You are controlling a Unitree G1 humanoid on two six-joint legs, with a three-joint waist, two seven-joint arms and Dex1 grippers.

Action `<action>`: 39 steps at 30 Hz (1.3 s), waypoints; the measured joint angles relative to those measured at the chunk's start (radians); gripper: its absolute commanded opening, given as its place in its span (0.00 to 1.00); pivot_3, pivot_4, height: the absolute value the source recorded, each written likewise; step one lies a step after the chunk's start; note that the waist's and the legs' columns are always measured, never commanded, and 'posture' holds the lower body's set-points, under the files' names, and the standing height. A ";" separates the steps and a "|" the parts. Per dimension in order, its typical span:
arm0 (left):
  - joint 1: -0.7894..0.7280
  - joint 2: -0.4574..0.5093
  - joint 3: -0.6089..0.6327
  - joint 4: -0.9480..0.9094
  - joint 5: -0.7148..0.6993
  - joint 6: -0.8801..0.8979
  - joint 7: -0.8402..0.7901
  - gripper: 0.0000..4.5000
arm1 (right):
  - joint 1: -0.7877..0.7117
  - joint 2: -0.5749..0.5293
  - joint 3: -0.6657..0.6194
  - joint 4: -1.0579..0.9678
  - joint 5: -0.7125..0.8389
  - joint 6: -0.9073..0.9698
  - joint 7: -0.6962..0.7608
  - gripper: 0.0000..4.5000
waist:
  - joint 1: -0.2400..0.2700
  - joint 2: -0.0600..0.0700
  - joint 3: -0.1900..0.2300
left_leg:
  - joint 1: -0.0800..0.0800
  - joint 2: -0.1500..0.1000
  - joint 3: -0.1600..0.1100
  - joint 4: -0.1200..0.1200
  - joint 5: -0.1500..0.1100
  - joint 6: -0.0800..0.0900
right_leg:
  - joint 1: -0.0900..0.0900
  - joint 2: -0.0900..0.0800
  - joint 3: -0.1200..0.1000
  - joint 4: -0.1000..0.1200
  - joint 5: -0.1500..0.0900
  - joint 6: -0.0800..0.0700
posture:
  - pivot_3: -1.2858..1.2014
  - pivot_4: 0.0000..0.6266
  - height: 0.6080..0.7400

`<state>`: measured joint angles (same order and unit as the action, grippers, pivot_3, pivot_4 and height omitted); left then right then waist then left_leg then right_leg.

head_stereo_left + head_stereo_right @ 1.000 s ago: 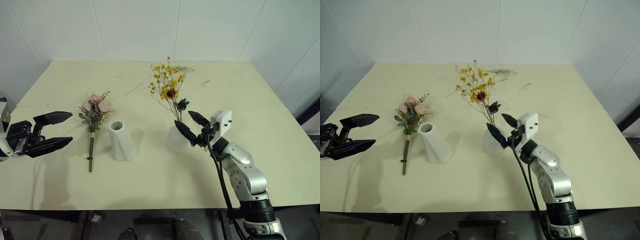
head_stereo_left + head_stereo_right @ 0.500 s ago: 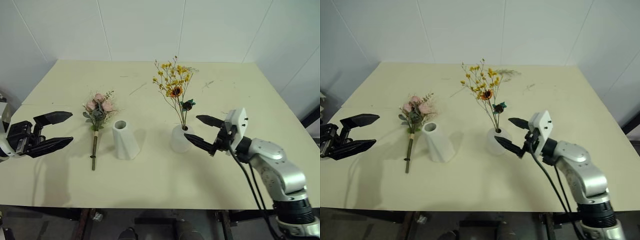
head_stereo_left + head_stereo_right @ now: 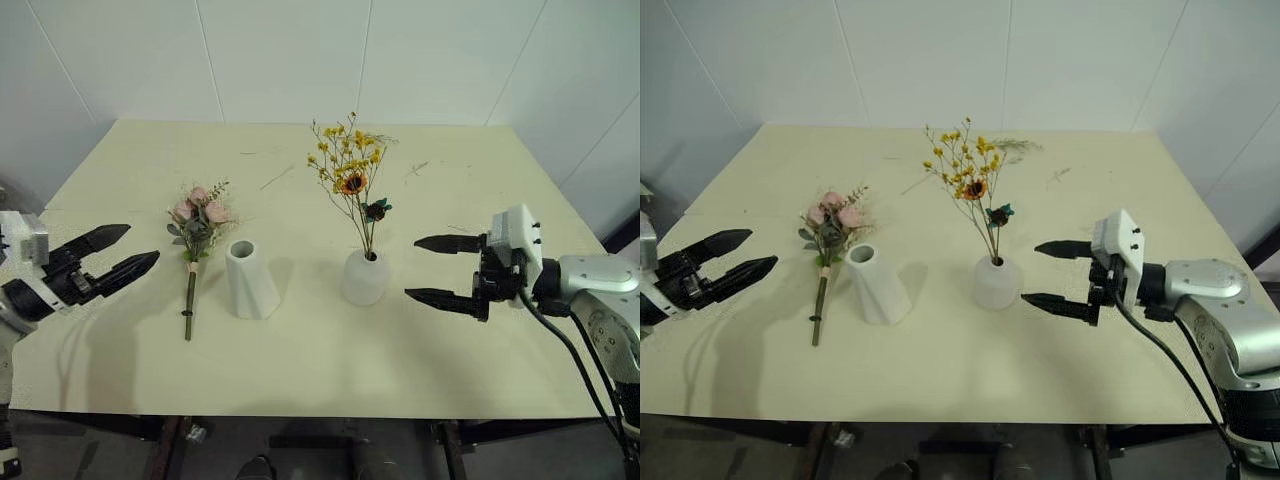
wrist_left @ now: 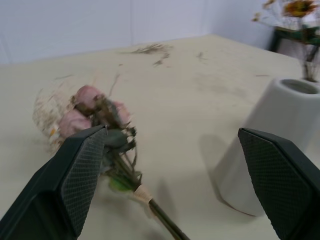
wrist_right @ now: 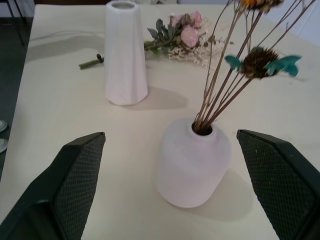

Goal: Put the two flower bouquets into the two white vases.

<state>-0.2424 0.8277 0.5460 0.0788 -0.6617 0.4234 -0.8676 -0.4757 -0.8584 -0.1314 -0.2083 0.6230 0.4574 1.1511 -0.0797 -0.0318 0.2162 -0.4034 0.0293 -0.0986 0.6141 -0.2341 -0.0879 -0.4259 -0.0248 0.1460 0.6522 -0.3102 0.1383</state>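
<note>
Standing in the rounded vase (image 3: 363, 277), the yellow bouquet (image 3: 347, 180) rises upright. My right claw (image 3: 440, 270) hovers released just right of that vase; left of it stands the cone vase (image 3: 249, 280), then the rose bouquet (image 3: 196, 225) flat on the tabletop (image 3: 470, 180), then my left claw (image 3: 125, 252), released.

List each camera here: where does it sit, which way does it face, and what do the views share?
Head stereo pair: looks forward and down at the table; left gripper and right gripper both show, open.
Left wrist: looks along its fingers at the rose bouquet and tall vase.
Right wrist: faces the round vase holding the yellow bouquet.
Shared: both wrist views show the tall vase and rose bouquet.
</note>
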 measured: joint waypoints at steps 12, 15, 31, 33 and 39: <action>0.034 -0.020 -0.115 -0.270 0.046 0.462 0.433 1.00 | -0.034 0.008 -0.010 0.111 -0.016 -0.027 0.036 0.99 | -0.001 0.000 0.000 | 0.000 0.000 0.000 0.000 0.000 0.000 | 0.000 0.000 0.000 0.000 0.000 0.000 | 0.52 0.24 1.00; 0.001 -0.020 -0.138 -0.300 0.047 0.589 0.505 1.00 | -0.039 0.010 -0.006 0.118 -0.022 -0.028 0.036 0.99 | -0.001 0.000 0.000 | 0.000 -0.001 0.000 0.001 0.000 0.000 | 0.000 0.000 0.000 0.000 0.000 0.001 | 0.52 0.24 1.00; -0.214 -0.048 -0.269 -0.247 0.123 0.768 0.607 1.00 | -0.146 0.001 -0.010 0.241 0.016 -0.063 0.244 0.99 | -0.004 0.000 0.000 | 0.000 -0.001 0.000 0.002 0.000 -0.001 | 0.001 0.000 0.000 0.000 0.001 0.002 | 0.52 0.24 1.00; -0.225 -0.050 -0.301 -0.222 0.133 0.778 0.605 1.00 | -0.170 0.001 -0.010 0.258 0.017 -0.062 0.257 0.99 | -0.004 0.000 0.000 | 0.000 -0.001 0.000 0.001 0.000 -0.001 | 0.001 0.000 0.000 0.000 0.001 0.002 | 0.52 0.24 1.00; -0.283 -0.070 -0.376 -0.143 0.180 0.816 0.607 1.00 | -0.223 -0.011 -0.014 0.289 0.036 -0.028 0.270 0.99 | 0.000 0.000 0.000 | 0.000 -0.001 0.000 0.002 0.000 -0.001 | 0.001 0.000 0.000 0.000 0.001 0.002 | 0.52 0.24 1.00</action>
<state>-0.5258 0.7582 0.1696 -0.0640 -0.4815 1.2397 -0.2611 -0.6986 -0.8694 -0.1452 0.0803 0.6594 0.4294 1.4213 -0.0792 -0.0320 0.2164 -0.4032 0.0278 -0.0989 0.6159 -0.2337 -0.0888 -0.4247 -0.0248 0.1462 0.6524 -0.3091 0.1402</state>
